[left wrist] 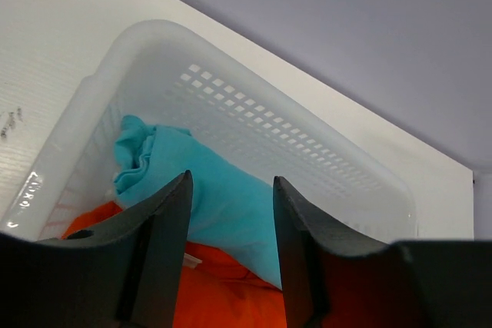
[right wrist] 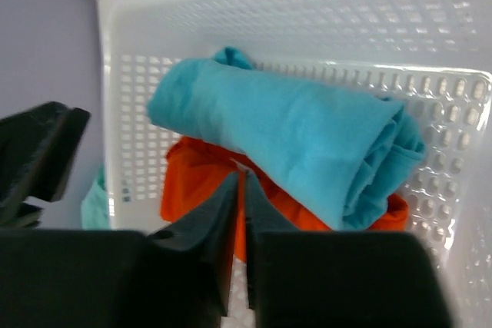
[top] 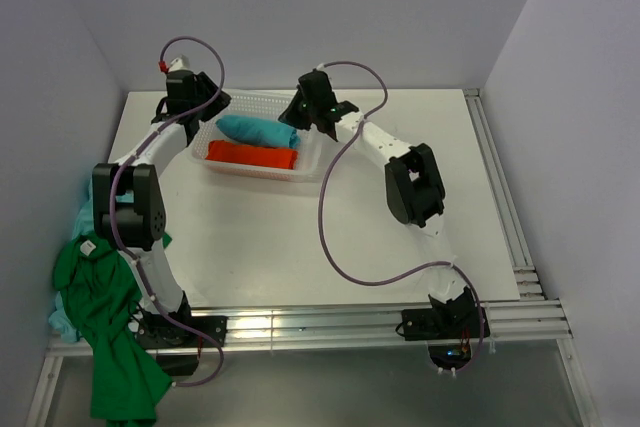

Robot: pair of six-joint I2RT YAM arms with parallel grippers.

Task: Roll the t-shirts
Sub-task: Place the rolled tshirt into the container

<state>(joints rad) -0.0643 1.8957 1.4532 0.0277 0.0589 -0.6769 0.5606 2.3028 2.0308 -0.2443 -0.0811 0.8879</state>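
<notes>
1. My left hand point(left wrist: 231, 182) hangs released over the basket's point(top: 262, 174) left end, nothing between its fingers.
2. My right hand point(right wrist: 241, 182) is clenched empty at the basket's right end.
3. A rolled turquoise t-shirt point(top: 258, 131) and a rolled orange-red t-shirt point(top: 252, 155) lie touching inside the basket.
4. A green t-shirt point(top: 105, 317) and a second turquoise t-shirt point(top: 85, 215) hang off the worktop point(top: 400, 237), well left of the basket.

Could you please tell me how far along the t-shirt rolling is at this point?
Two look done: a rolled turquoise t-shirt and a rolled orange-red t-shirt lie in the white basket. Nothing is in hand: the left gripper stands open and the right gripper shut, both empty at the basket. Left: the green t-shirt and another turquoise one lie unrolled at the left edge of the table.
</notes>
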